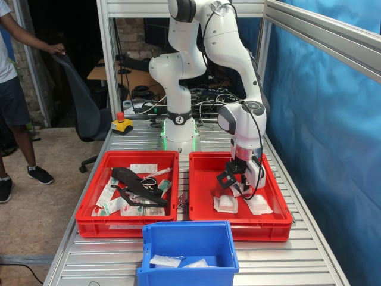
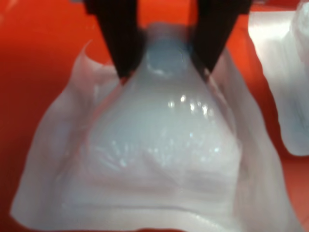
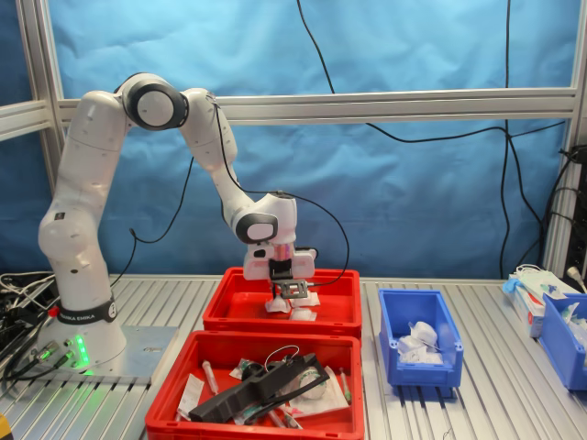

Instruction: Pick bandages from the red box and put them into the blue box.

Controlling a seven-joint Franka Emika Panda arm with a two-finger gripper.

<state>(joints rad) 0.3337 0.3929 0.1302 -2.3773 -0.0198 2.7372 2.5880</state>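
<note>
My gripper [image 2: 166, 58] is down inside the red box [image 1: 240, 221] and shut on a white padded bandage [image 2: 164, 154]. Its two black fingers [image 2: 120, 43] pinch the packet's top edge so that the wrapper puckers. A second bandage [image 2: 285, 96] lies beside it on the red floor. In the first exterior view the gripper [image 1: 236, 185] stands over white packets [image 1: 226, 204] in the red box. The blue box [image 1: 189, 243] in front holds two bandages [image 1: 165, 260]. In the second exterior view the gripper [image 3: 287, 295] is in the far red box [image 3: 280, 321], and the blue box [image 3: 419, 367] stands to its right.
A twin red tray [image 1: 89, 223] with a black tool [image 1: 134, 182] and mixed packets stands at the first exterior view's left. A yellow emergency stop button [image 1: 121, 124] sits behind it. A person [image 1: 12, 89] stands at the far left. Blue curtain walls and aluminium frame posts enclose the table.
</note>
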